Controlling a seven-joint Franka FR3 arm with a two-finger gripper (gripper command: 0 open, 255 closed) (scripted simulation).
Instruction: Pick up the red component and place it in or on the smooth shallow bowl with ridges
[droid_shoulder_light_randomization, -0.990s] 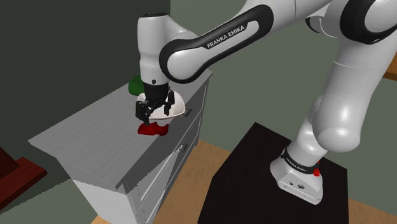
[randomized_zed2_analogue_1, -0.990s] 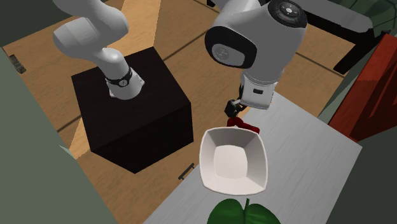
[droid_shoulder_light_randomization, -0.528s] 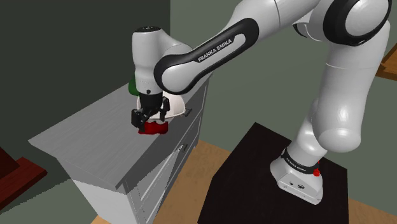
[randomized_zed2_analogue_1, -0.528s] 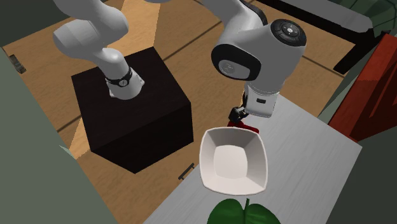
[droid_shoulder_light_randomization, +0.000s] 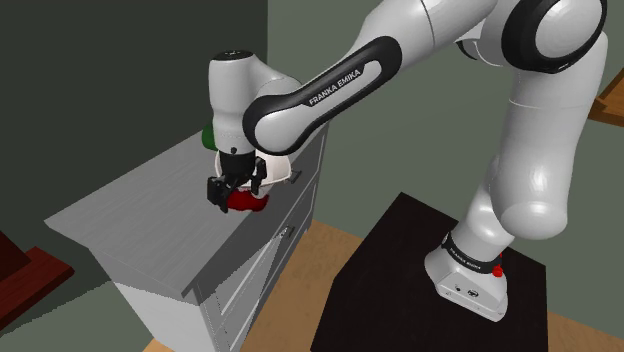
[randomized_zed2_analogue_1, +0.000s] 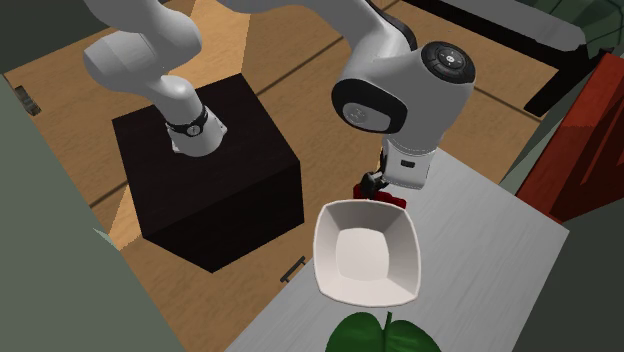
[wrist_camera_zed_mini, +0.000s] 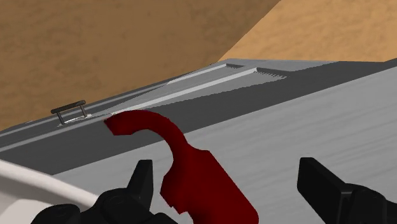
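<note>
One second's drop: end effector (wrist_camera_zed_mini: 226, 175) now straddles red part (wrist_camera_zed_mini: 191, 172), released, not gripping. Clench next; bowl (randomized_zed2_analogue_1: 365, 250) at its 6 o'clock, second exterior view.

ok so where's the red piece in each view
Shoulder view: red component on the grey cabinet top, under the gripper.
Second exterior view: red component just past the white bowl, at its upper edge.
Wrist view: red component between the open fingers.
Shared landmark: the white bowl beside it.
</note>
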